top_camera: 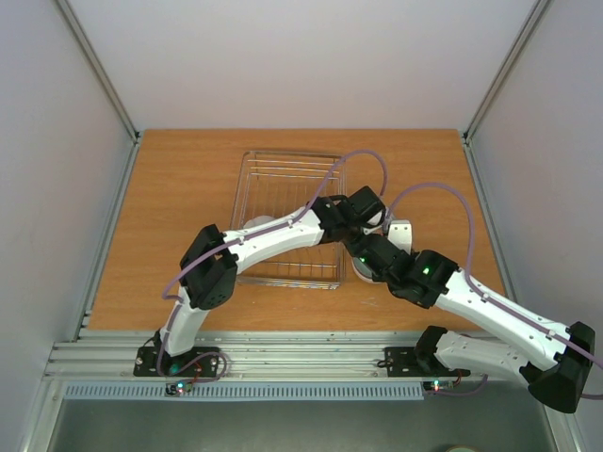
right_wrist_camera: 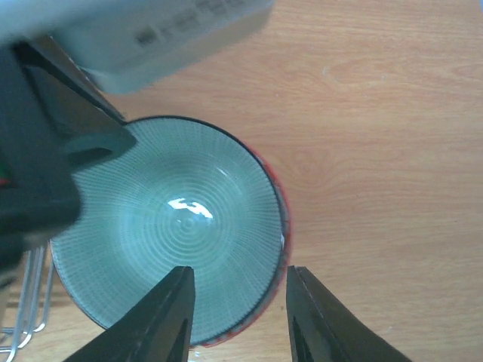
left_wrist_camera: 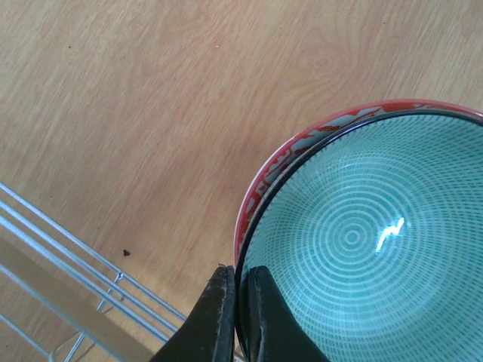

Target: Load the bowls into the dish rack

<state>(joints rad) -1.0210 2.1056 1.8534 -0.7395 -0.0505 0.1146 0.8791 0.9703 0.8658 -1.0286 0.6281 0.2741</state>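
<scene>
A pale green bowl (left_wrist_camera: pixel 362 241) with ringed lines sits nested in a red-rimmed bowl (left_wrist_camera: pixel 260 177) on the wooden table, just right of the dish rack (top_camera: pixel 287 217). My left gripper (left_wrist_camera: pixel 240 270) is shut on the green bowl's dark rim, one finger inside and one outside. My right gripper (right_wrist_camera: pixel 240 273) is open close beside it, over the edge of the same stack. One of its fingers is over the green bowl (right_wrist_camera: pixel 173 226) and the other is outside the red rim (right_wrist_camera: pixel 283 219), neither touching. From above, both wrists hide the stack except a pale sliver (top_camera: pixel 359 271).
The silver wire rack's corner (left_wrist_camera: pixel 68 249) lies close to the left of the bowls. The left arm (top_camera: pixel 273 235) stretches across the rack. The left gripper's body (right_wrist_camera: pixel 45 173) fills the upper left of the right wrist view. Bare wood (right_wrist_camera: pixel 392 151) lies to the right.
</scene>
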